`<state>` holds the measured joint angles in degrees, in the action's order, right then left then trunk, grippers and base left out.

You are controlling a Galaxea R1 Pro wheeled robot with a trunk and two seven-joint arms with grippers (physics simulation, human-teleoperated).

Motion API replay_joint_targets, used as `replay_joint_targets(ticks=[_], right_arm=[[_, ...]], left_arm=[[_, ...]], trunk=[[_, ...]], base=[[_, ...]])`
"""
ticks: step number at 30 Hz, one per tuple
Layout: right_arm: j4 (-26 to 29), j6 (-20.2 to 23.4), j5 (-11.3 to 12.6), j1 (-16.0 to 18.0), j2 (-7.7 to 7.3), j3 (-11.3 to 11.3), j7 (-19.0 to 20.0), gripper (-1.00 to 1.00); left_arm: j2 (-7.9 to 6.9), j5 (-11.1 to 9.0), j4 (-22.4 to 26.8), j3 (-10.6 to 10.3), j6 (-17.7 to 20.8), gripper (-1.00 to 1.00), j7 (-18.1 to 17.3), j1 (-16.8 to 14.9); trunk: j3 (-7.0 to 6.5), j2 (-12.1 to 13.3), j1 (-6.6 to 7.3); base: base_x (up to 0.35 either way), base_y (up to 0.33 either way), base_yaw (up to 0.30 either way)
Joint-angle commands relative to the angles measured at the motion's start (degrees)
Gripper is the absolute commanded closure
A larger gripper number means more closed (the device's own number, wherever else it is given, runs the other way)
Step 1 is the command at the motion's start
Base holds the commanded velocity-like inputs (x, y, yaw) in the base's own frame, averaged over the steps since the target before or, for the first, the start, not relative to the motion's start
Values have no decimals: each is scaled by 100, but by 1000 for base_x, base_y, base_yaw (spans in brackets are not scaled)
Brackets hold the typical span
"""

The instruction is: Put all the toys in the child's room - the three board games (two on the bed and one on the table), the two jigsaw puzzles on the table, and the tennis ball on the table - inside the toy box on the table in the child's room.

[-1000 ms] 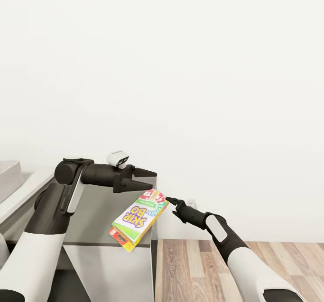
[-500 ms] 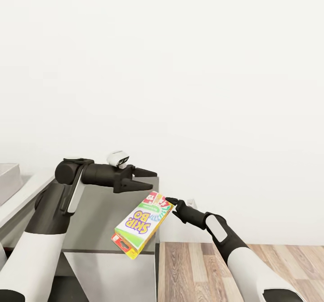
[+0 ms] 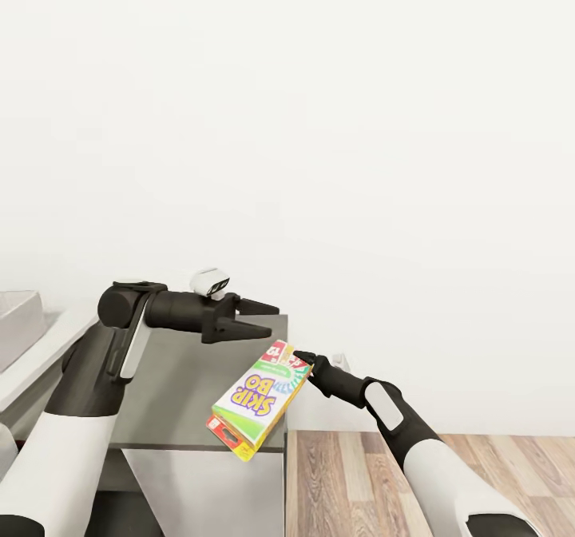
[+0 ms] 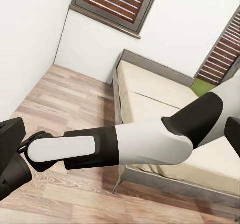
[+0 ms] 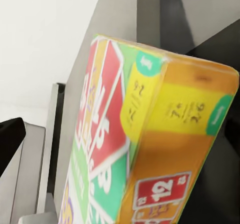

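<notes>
My right gripper (image 3: 302, 358) is open around one corner of the white-green "SKIP-BO" board game (image 3: 259, 399). The box rests on the table's (image 3: 172, 385) right end, its near end at the front edge. In the right wrist view the box (image 5: 150, 149) is very close, its red number cards and orange end showing. My left gripper (image 3: 271, 320) is held level above the table top, open, with nothing between its fingers. A corner of the light-grey toy box (image 3: 17, 321) shows at the far left on the table. The beige bed (image 4: 150, 91) appears in the left wrist view.
A plain white wall stands straight ahead behind the table. Wood-plank floor (image 3: 447, 473) lies to the right of the table's end. In the left wrist view my right forearm (image 4: 135, 144) crosses in front of the bed, and a dark-framed window (image 4: 117, 1) is on the far wall.
The table and toy box have shifted rightward in the picture, so the camera has moved. The SKIP-BO box has shifted slightly lower and to the right in the picture with the table.
</notes>
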<state>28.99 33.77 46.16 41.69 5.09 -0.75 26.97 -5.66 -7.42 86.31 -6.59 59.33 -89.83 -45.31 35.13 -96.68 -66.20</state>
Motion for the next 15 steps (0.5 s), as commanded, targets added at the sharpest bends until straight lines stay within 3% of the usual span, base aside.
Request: replay_joint_targets(ticks=[1,15], right_arm=[[2,33,28,4,1,-8,-6,-100],[2,33,33,-1,1,-11,0,-100]], left_arm=[[-5,-5,0,-8,61,-100,-17,-4],[-5,-5,0,-9,53,-100,-17,-4]], trunk=[[6,-3,0],[6,-3,0]], base=[[0,49,0],[0,8,0]])
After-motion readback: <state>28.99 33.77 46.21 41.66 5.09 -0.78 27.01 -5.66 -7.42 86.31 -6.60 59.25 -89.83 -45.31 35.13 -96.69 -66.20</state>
